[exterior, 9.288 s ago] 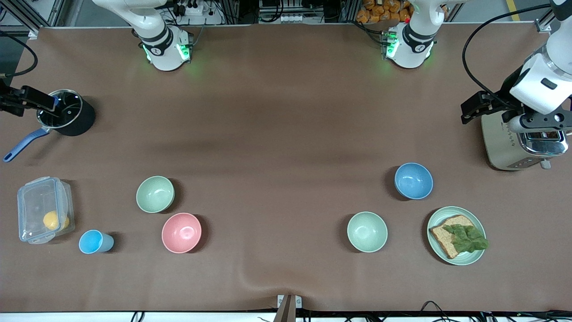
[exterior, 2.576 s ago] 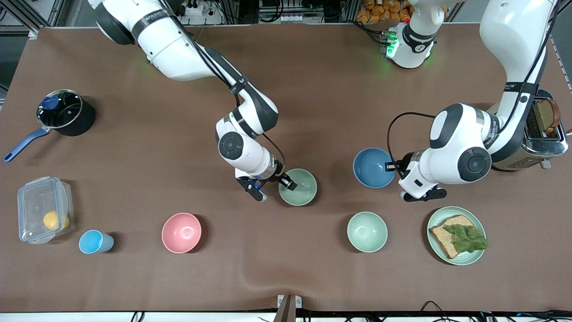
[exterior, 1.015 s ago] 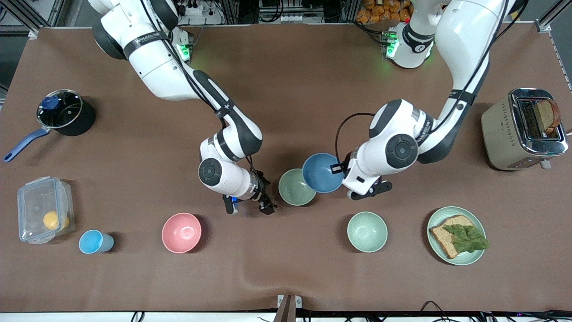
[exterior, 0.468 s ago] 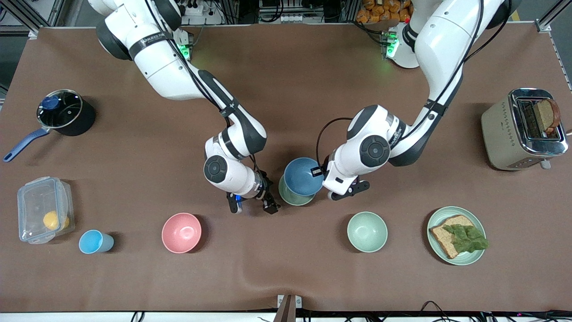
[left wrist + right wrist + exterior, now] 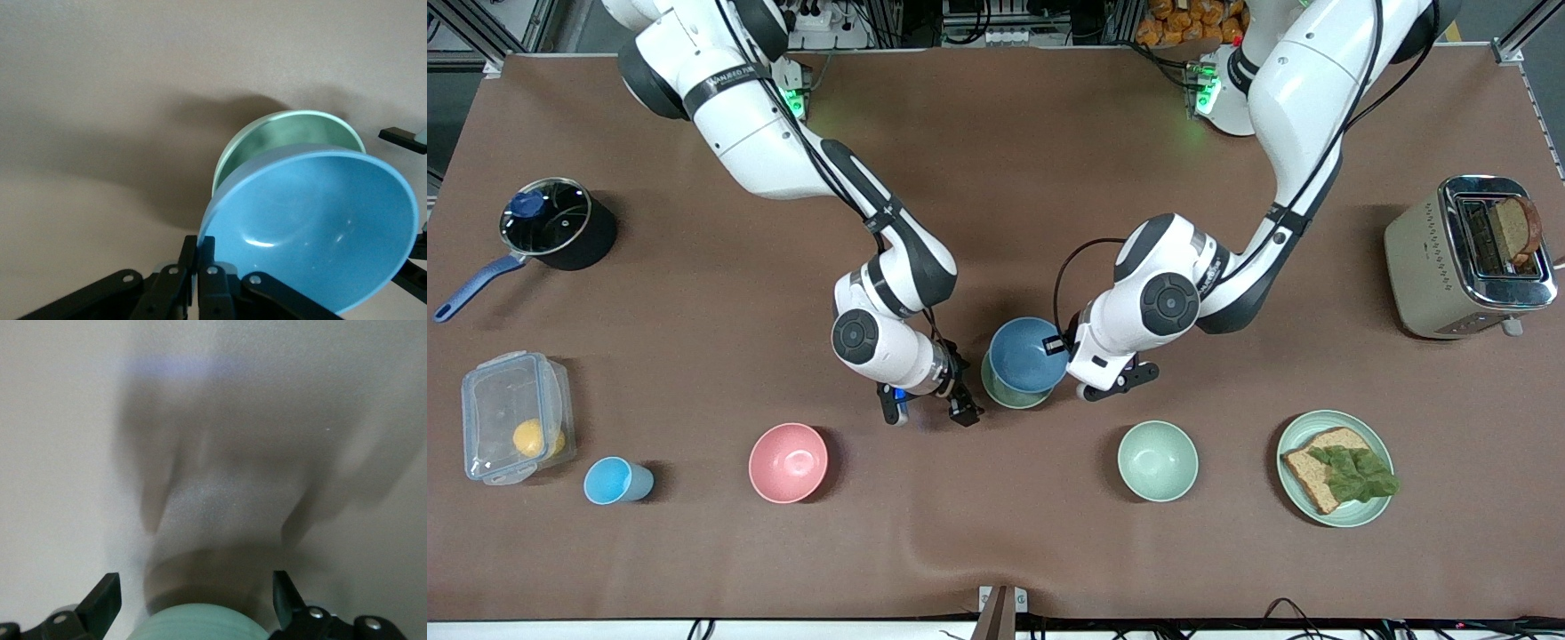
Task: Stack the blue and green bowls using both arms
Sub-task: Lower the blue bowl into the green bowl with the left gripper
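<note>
Blue bowl (image 5: pixel 1024 356) hangs over the green bowl (image 5: pixel 1003 394) in my front view, near the table's middle, pinched at its rim by my left gripper (image 5: pixel 1060 345). My right gripper (image 5: pixel 930 412) waits beside them, spread wide. The left wrist view shows the blue bowl tilted and off-center; dropped now, it could tip off. The right wrist view shows only the green bowl's edge.
</note>
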Available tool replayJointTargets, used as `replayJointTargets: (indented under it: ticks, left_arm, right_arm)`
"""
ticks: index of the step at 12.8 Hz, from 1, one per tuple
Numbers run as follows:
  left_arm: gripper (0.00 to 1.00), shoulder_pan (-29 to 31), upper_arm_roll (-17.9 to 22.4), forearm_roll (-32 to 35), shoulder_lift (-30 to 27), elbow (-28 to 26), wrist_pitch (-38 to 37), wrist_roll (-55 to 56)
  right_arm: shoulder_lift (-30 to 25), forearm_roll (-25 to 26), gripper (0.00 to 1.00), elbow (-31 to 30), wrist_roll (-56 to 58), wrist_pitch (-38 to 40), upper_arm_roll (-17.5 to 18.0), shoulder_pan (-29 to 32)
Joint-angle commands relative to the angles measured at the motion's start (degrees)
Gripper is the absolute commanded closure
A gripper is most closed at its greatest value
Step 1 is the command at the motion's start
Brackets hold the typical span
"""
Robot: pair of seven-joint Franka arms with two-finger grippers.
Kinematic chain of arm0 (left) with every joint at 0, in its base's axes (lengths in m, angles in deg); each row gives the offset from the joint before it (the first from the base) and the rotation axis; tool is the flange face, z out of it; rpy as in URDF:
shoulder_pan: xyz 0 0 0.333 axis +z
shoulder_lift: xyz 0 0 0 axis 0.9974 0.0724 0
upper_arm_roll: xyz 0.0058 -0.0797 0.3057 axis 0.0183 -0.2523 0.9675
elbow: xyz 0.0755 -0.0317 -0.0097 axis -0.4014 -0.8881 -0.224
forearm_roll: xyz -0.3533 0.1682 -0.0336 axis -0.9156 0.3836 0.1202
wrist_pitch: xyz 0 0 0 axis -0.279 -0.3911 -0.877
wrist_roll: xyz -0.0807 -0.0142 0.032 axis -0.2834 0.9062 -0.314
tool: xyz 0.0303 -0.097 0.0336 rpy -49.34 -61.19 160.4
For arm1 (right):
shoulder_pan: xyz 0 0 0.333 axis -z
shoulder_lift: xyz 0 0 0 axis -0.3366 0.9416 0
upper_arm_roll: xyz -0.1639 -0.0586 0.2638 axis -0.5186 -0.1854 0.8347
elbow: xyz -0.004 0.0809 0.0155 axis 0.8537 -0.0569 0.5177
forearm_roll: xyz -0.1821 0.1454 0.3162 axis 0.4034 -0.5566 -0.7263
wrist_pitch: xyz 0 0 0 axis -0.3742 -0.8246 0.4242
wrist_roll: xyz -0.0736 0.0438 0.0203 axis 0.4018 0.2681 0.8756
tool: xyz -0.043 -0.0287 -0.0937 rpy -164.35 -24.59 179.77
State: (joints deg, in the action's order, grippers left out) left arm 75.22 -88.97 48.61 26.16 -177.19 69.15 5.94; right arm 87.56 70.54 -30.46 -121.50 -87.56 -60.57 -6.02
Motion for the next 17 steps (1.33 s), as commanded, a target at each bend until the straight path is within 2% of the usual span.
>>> replayJointTargets:
  ticks: [1, 9, 17]
  left_arm:
    - [1.0, -1.2, 0.6, -0.6, 1.4, 1.3, 1.5, 0.6]
    - [1.0, -1.2, 0.6, -0.6, 4.0, 3.8, 3.5, 0.0]
    - [1.0, -1.2, 0.6, -0.5, 5.1, 3.8, 3.5, 0.6]
  right_arm:
    - [1.0, 0.8, 0.0, 1.6, -0.8, 0.0, 0.1, -0.1]
    - [1.1, 1.2, 0.0, 1.5, -0.7, -0.1, 0.1, -0.9]
    - [1.1, 1.8, 0.0, 1.5, -0.7, -0.3, 0.1, -1.1]
